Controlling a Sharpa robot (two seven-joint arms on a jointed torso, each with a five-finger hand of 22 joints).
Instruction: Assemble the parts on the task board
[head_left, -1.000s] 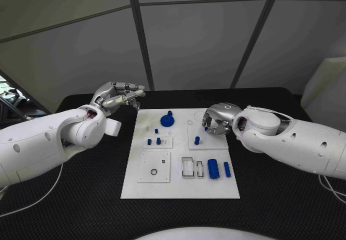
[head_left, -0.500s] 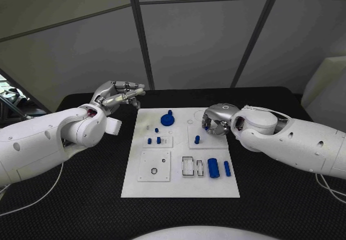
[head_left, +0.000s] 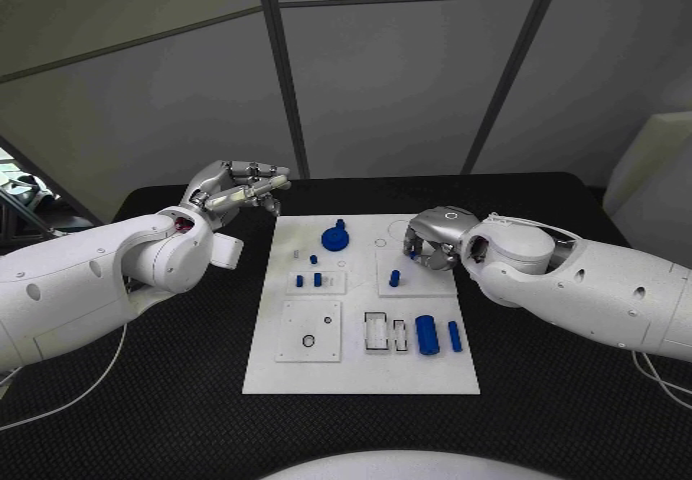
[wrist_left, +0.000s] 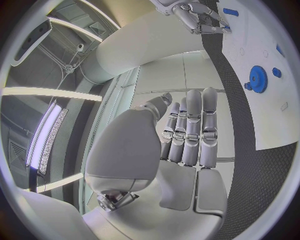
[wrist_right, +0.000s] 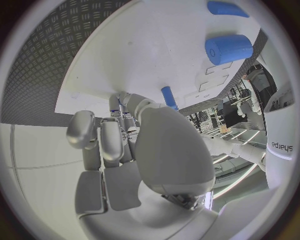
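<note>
Task board (head_left: 361, 370), the white plate, lies flat in the middle of the black table (head_left: 577, 400), between the two hands. Blue parts are scattered over it. Just beside the right hand (head_left: 433, 240), on its inner side, a small blue peg (head_left: 394, 277) stands in a raised white square block (head_left: 413, 284). Nearer the robot than that hand lie a thick blue cylinder (head_left: 427, 334) and a thin blue rod (head_left: 454, 338), side by side, with two open rectangular slots (head_left: 385, 335) next to them holding nothing I can make out. Between the hands sits a blue gear (head_left: 335, 239) with a short pin rising at its far edge. On the left hand's side of the board, two little blue pegs (head_left: 309, 279) stand in another white block, a third just beyond it, and closer to the robot a white square plate carries a dark ring (head_left: 307, 344).

The right hand hovers low over the board's far right corner, fingers curled downward; whether they hold anything I cannot tell. The left hand (head_left: 238, 188) hangs off the board beyond its far left corner, above the table, fingers held out nearly straight with nothing in them.
</note>
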